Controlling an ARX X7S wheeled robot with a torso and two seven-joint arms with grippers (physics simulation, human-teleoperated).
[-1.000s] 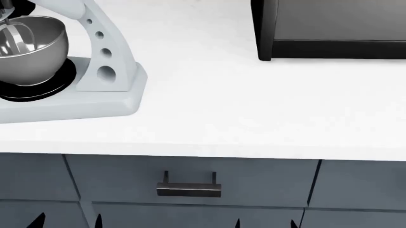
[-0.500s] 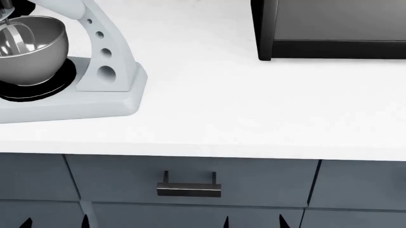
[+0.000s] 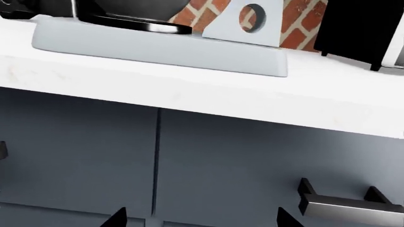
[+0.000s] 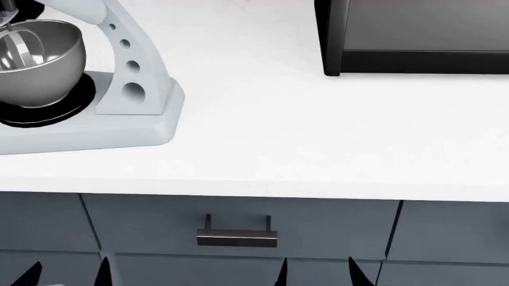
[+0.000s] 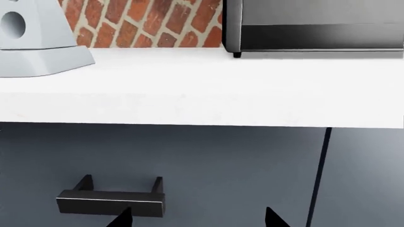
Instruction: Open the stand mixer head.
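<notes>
The stand mixer stands at the far left of the white counter. Only a strip of the stand mixer head (image 4: 80, 9) shows at the top edge, joined to the hole-pierced neck (image 4: 127, 59). Its beater (image 4: 18, 50) hangs inside the steel bowl (image 4: 44, 59). The neck's foot also shows in the left wrist view (image 3: 249, 19) and the right wrist view (image 5: 25, 23). My left gripper (image 4: 68, 275) (image 3: 200, 220) and right gripper (image 4: 316, 274) (image 5: 197, 220) are open and empty. Both sit low in front of the cabinet, below the counter, with only the fingertips showing.
A black toaster (image 4: 413, 36) stands at the back right of the counter (image 4: 318, 137). A drawer with a metal handle (image 4: 237, 235) lies below the counter edge, in front of my right gripper (image 5: 110, 201). A brick wall (image 5: 145, 23) is behind.
Both grippers' fingertips have shifted slightly left and risen a little in the head view. The mixer has not moved.
</notes>
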